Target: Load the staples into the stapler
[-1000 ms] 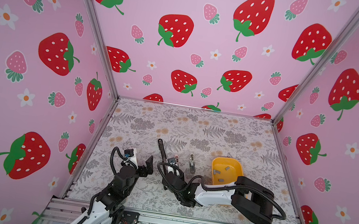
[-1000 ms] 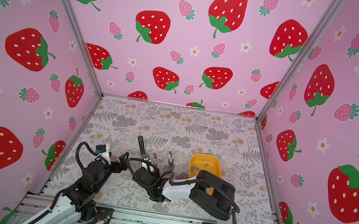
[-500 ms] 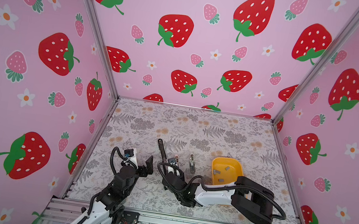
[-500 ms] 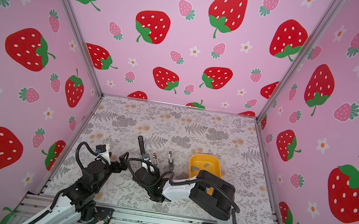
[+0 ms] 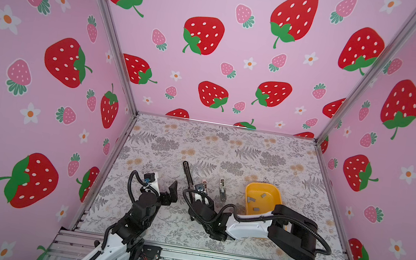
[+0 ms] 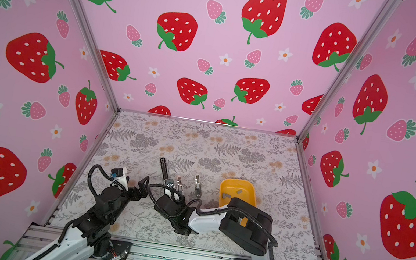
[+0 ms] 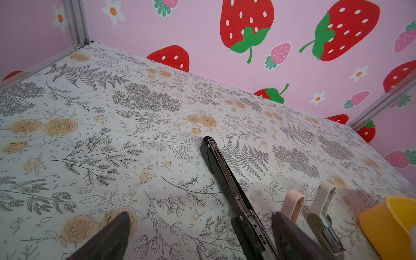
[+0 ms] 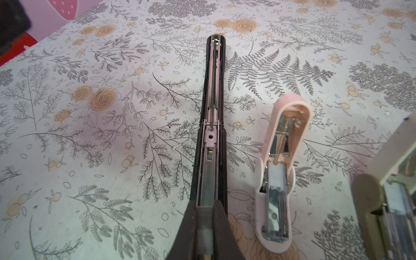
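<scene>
Staples (image 5: 250, 199) lie loose in the yellow tray (image 5: 263, 185), well apart from both grippers. One grey strip (image 8: 205, 236) looks pinched in the closed right gripper (image 8: 205, 207), just over the black stapler (image 8: 212, 90) channel. Left gripper (image 7: 198, 234) hangs wide open beside it. Nothing has moved, so seating the strip seems pending.

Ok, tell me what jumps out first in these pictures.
Loud pink strawberry walls enclose a floral table. A long black stapler lies open near the front under the shut right gripper, with a pink stapler and a beige stapler beside it. Further right, a yellow tray holds grey staples.
</scene>
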Motion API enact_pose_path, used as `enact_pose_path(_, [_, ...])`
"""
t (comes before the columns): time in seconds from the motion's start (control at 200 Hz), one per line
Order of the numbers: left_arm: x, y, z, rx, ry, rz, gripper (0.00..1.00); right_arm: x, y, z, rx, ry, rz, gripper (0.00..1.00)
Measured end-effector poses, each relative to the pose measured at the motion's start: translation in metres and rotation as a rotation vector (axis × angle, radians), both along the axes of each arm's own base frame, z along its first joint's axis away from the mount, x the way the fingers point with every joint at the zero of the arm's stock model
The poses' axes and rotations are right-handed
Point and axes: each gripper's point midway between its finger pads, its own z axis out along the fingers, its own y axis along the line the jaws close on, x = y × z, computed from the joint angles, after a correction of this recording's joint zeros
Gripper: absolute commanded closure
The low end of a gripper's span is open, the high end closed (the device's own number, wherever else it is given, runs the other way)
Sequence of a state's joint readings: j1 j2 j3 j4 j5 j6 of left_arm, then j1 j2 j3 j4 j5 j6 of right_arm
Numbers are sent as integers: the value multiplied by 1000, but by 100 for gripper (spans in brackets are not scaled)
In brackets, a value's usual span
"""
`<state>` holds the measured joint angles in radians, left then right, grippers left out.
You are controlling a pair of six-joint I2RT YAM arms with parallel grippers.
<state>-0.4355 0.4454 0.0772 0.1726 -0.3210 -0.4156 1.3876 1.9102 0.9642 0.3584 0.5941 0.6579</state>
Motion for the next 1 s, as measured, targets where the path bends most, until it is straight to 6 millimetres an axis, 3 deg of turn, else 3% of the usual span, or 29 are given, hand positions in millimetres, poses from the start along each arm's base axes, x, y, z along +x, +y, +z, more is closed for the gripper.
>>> enact_pose_path(0.375, [0, 0, 0, 0, 0, 0, 1, -3, -6, -4, 11, 23, -2, 93])
enact_pose_path(0.715, [0, 0, 0, 0, -1, 0, 1, -7, -15, -2, 12, 34, 4, 66])
enact_pose_path(1.0, [0, 0, 0, 0, -1, 0, 1, -6, -16, 17, 34, 13, 7, 65])
